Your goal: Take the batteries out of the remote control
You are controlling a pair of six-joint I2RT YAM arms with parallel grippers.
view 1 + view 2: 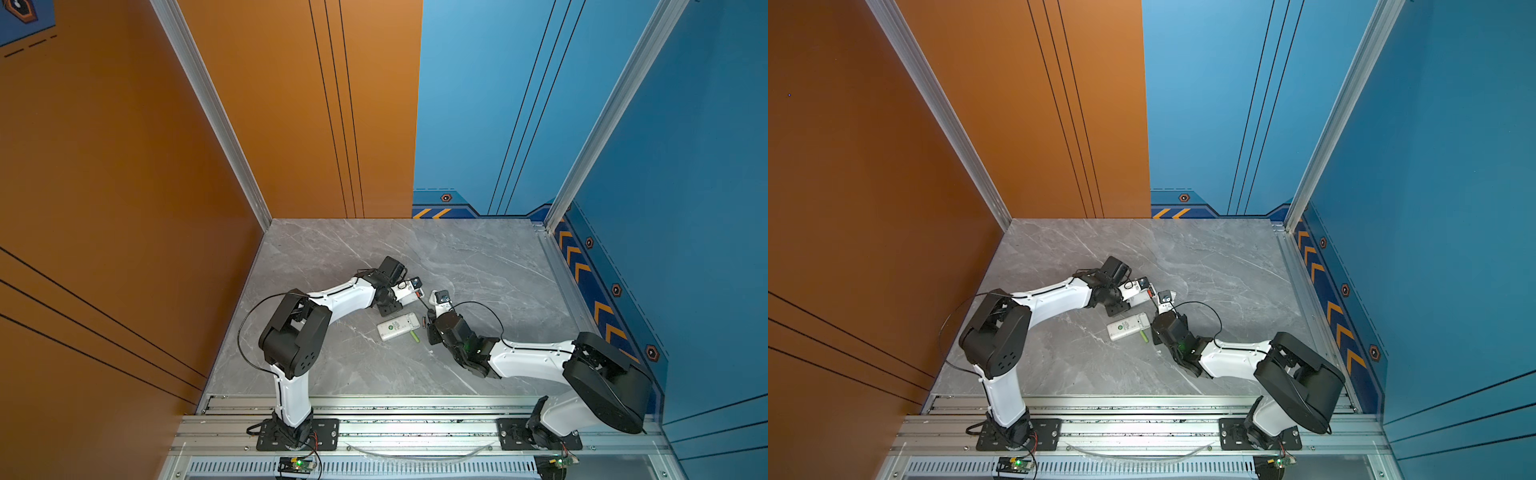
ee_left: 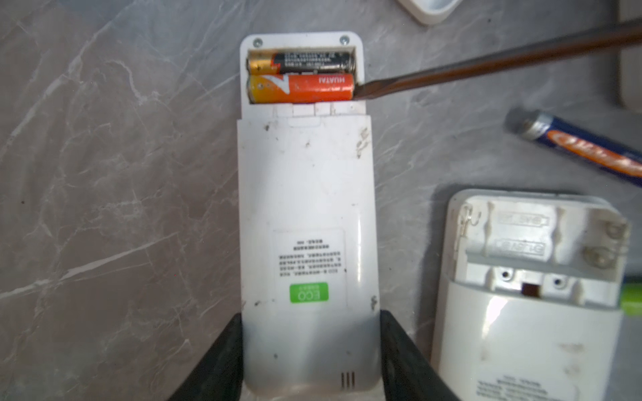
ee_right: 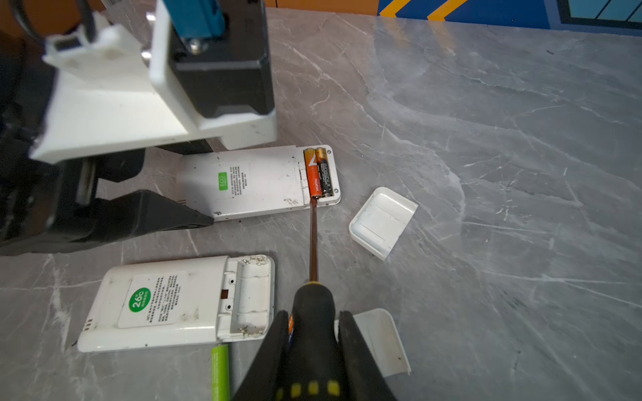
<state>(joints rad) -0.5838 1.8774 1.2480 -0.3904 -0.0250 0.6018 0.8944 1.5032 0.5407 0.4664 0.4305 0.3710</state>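
Remote control, clamped by the left gripper, holds an orange-red battery and a dark battery in its open bay; the right gripper grips a screwdriver, tip at the orange one's end. A second remote sits emptied, green battery loose beside it: roughly half done, I judge. All rest on a grey marble tabletop between orange and blue walls.

Robot lab cell: walled by tall orange printed panels and blue printed panels, floored with grey marble-patterned tabletop, fronted by silver slotted aluminium rails with two white-and-black robot arms bolted on.
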